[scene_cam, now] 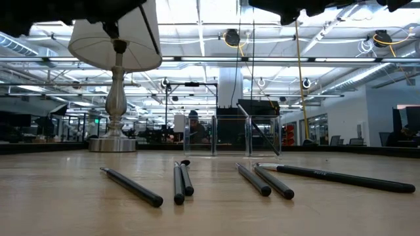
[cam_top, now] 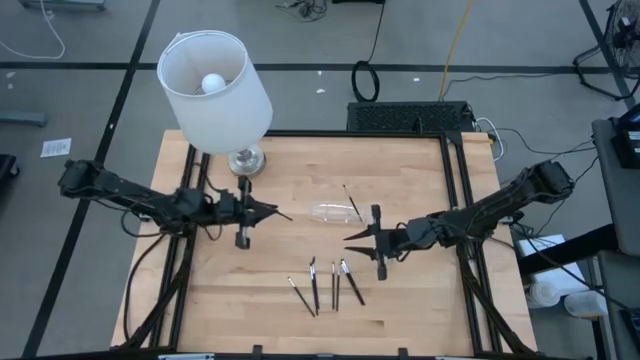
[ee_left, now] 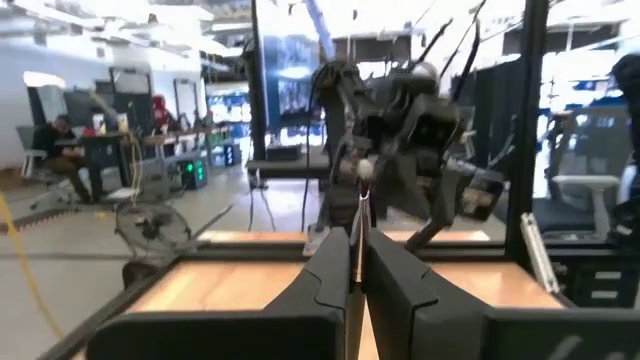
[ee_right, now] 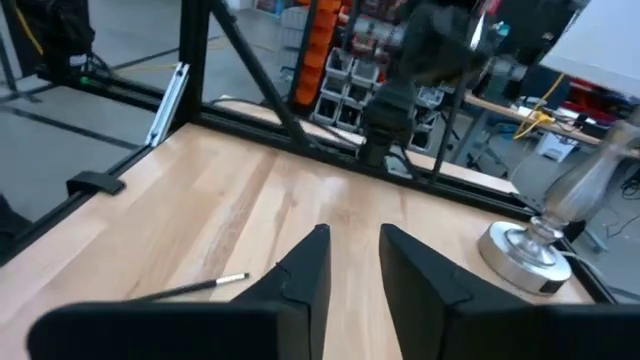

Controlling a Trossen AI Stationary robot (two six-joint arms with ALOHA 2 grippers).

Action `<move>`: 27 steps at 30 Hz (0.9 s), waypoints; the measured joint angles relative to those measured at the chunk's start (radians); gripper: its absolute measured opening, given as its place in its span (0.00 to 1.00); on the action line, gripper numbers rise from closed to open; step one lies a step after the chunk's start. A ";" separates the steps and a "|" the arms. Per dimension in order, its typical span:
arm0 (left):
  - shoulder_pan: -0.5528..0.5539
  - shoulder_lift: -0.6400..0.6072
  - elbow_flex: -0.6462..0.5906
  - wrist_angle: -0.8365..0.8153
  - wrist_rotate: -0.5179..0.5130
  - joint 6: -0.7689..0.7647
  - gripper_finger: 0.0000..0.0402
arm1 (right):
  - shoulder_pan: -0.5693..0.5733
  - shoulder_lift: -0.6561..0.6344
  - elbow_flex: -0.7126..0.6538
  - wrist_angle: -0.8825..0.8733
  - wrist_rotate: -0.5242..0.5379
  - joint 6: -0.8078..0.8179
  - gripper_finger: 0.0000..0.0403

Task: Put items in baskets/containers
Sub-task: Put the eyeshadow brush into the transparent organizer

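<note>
Six sticks: from above, six sticks [cam_top: 325, 283] lie loose at six o'clock on the counter [cam_top: 200, 300]; one more [cam_top: 351, 200] leans at the clear tray [cam_top: 335, 212], mid-counter.
High view, risk: my right gripper [cam_top: 350, 237] hangs just at five o'clock of the tray; a careless swing could knock it over.
Low view: the sticks [scene_cam: 180, 181] lie close in pairs; I might pinch two at once.
Left wrist view: my left gripper [ee_left: 358, 262] waits at nine o'clock, jaws closed on a thin stick.
Right wrist view: my jaws stand a little apart, holding nothing; the lamp [ee_right: 545, 245] is near.
</note>
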 joint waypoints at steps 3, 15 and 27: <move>0.015 0.100 0.000 0.117 0.024 -0.009 0.04 | 0.000 -0.020 -0.011 0.000 0.002 0.006 0.18; 0.070 0.379 0.000 0.413 -0.055 -0.103 0.04 | 0.000 -0.023 -0.013 0.008 0.001 0.004 0.16; 0.098 0.600 0.047 0.554 -0.175 -0.106 0.04 | -0.005 -0.023 -0.013 0.038 0.001 0.005 0.15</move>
